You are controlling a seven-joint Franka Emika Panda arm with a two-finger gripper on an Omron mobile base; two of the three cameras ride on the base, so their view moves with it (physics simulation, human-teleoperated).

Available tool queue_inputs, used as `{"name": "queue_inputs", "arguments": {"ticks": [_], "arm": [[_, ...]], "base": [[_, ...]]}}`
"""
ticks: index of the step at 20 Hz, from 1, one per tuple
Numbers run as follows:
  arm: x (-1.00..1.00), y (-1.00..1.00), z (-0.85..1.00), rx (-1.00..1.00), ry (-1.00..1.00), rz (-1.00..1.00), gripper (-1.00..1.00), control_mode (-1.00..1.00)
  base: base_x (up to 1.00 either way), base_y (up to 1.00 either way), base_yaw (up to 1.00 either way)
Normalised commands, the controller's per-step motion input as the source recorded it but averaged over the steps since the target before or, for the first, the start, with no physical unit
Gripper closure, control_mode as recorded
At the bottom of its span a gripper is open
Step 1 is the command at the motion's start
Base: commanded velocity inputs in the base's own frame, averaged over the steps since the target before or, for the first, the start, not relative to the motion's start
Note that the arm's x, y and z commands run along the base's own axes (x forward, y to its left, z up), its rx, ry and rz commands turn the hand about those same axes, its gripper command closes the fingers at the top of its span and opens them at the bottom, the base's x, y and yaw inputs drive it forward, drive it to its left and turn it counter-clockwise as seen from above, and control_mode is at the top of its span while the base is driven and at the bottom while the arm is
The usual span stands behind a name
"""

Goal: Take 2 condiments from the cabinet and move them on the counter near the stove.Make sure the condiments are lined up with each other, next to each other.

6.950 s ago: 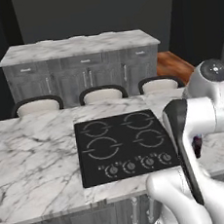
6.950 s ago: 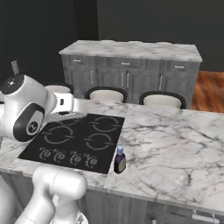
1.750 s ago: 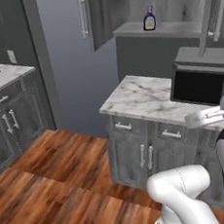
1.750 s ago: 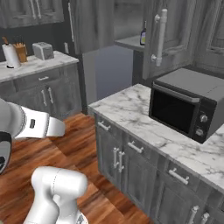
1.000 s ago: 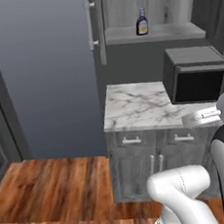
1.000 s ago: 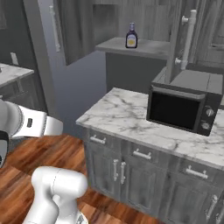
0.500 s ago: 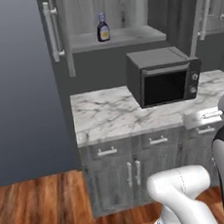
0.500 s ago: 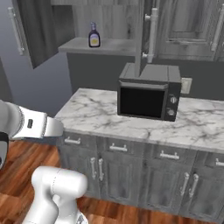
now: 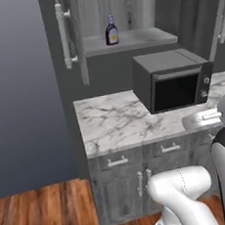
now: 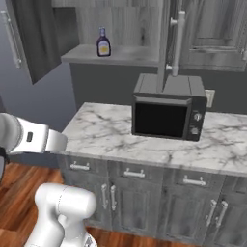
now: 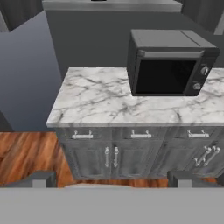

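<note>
A small dark bottle (image 9: 110,30) with a blue cap stands upright on the open cabinet's (image 10: 116,54) lower shelf, above and left of a black microwave (image 9: 172,79) on a marble surface (image 9: 118,121). The fingers (image 11: 111,180) are spread wide and empty, low and well apart from the bottle. It looks light, rigid and smooth, possibly slippery; the labelled body seems a safer hold than the narrow neck.
</note>
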Motion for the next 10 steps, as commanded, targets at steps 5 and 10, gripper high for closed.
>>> {"name": "queue_inputs", "arguments": {"ticks": [5, 10], "arm": [[0.0, 0.0, 0.0, 0.0, 0.0, 0.0, -1.0, 1.0], [0.0, 0.0, 0.0, 0.0, 0.0, 0.0, -1.0, 1.0]], "base": [[0.82, -0.15, 0.0], [0.7, 0.0, 0.0]]}}
